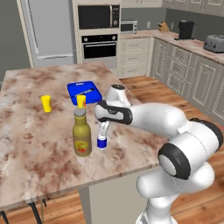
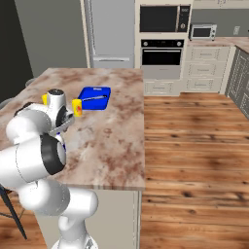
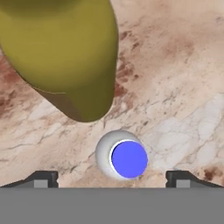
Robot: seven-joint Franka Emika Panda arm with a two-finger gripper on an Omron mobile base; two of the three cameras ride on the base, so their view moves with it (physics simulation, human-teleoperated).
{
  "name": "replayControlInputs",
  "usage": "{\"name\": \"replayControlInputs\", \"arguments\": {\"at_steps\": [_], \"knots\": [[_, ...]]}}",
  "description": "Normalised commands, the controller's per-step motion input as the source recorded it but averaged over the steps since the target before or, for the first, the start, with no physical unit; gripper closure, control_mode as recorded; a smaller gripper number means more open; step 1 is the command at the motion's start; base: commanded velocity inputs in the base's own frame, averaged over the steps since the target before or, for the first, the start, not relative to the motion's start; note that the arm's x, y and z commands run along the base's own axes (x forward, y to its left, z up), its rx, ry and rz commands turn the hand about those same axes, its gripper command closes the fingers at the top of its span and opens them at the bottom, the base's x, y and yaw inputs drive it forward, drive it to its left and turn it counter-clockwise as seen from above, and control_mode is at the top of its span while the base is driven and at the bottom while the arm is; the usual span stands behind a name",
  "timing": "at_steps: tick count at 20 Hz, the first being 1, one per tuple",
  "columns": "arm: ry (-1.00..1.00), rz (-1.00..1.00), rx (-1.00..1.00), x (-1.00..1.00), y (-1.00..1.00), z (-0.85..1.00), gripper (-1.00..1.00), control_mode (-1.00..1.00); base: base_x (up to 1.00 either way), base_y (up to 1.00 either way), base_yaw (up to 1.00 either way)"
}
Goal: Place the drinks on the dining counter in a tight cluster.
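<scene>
The worktop (image 1: 39,144) is a large island of brown-pink marbled stone with a white-veined patch, standing on a wooden plank floor (image 2: 194,146) in a kitchen with cream cabinets (image 1: 135,54), a built-in oven (image 1: 99,46) and a grey fridge (image 1: 48,30) behind it. Near the worktop's front half stands the tall amber bottle (image 1: 82,133) with its grey cap, upright, and just beside it, to its right in the left base view, the small blue-and-white bottle (image 1: 102,141), also upright; the two stand close, and whether they touch cannot be told. The hand (image 3: 112,177) hangs straight above the small bottle, its two fingertips (image 3: 41,178) spread wide to either side of it and holding nothing, with clear stone showing between each tip and the bottle. Farther back lie a blue board (image 1: 84,91) and two short yellow cups (image 1: 46,103), one at the board's near edge and one well apart to the left. The near edge of the worktop overhangs, with dark stool legs (image 1: 35,210) below it at the left. To the right of the island the floor runs open toward the wall cabinets.
</scene>
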Motion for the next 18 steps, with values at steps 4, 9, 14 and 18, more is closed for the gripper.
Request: {"name": "replayControlInputs", "arguments": {"at_steps": [4,9,14,18], "knots": [[-0.08,-0.05,0.08,-0.44,-0.28,0.38,-1.00,-1.00,0.00,0.00,0.00],[0.00,-0.22,0.10,-0.44,-0.56,0.22,-1.00,-1.00,0.00,0.00,0.00],[0.07,-0.46,0.04,-0.19,-0.76,0.58,-1.00,-1.00,0.00,0.00,0.00],[0.13,-0.54,0.00,-0.03,-0.80,0.77,-1.00,-1.00,0.00,0.00,0.00]]}}
